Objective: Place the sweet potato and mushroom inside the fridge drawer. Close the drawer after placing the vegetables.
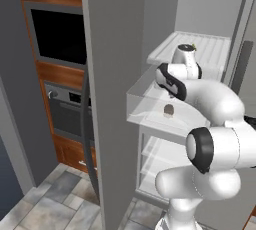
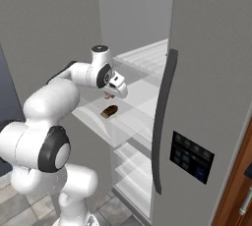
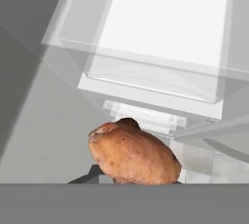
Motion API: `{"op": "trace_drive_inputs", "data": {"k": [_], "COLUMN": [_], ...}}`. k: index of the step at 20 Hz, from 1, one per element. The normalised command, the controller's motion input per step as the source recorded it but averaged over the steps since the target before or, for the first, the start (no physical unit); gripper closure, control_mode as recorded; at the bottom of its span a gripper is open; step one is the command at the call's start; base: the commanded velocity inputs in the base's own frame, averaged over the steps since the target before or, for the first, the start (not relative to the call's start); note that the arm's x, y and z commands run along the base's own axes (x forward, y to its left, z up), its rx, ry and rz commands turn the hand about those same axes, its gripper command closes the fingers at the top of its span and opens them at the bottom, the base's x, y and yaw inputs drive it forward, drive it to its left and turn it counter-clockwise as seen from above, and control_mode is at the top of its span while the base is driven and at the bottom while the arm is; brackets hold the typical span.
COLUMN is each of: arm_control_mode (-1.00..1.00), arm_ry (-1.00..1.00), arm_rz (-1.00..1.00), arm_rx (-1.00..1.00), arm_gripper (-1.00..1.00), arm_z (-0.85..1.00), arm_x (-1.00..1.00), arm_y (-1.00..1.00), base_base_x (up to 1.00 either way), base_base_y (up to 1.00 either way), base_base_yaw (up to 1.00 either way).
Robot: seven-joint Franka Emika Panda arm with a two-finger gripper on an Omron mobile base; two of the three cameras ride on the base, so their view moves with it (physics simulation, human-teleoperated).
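Note:
The clear fridge drawer [image 1: 140, 105] is pulled out of the open fridge. On its floor lies the mushroom, a small oblong brown lump. My gripper [image 2: 111, 94] hangs just above the drawer [image 2: 93, 120], over the mushroom, shut on the sweet potato. In the hand view the rounded orange-brown sweet potato sits close before the camera and hides most of the fingertips, with the drawer [image 3: 146, 67] seen beyond it. In the right base view the sweet potato shows as a small pinkish bit under the hand.
The fridge's left door [image 1: 112, 74] stands open beside the drawer. The right door [image 2: 206, 97] with its dark handle [image 2: 162, 122] flanks the other side. White ribbed shelves [image 1: 202, 49] lie above and below the drawer. An oven [image 1: 65, 111] and microwave [image 1: 57, 36] are at left.

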Motion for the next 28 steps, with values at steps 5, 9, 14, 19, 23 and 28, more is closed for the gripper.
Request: {"op": "trace_drive_inputs", "data": {"k": [5,9,14,19,23,28], "arm_control_mode": [-1.0,-1.0,-1.0,-1.0,-1.0,-1.0], "arm_ry": [0.05,0.0,0.0,0.0,0.0,0.0], "arm_rz": [0.0,0.0,0.0,0.0,0.0,0.0], "arm_rx": [0.02,0.0,0.0,0.01,0.0,0.0], "arm_gripper": [1.0,1.0,1.0,1.0,-1.0,-1.0], "arm_z": [-0.5,-0.56,-0.57,-0.47,-0.45,-0.05], "arm_x": [0.4,0.11,0.05,0.05,0.0,-0.03], "arm_y": [-0.08,-0.02,-0.03,0.0,0.02,0.07], "base_base_x": [0.0,0.0,0.0,0.0,0.0,0.0], "base_base_y": [0.0,0.0,0.0,0.0,0.0,0.0], "base_base_yaw": [0.0,0.0,0.0,0.0,0.0,0.0]}}
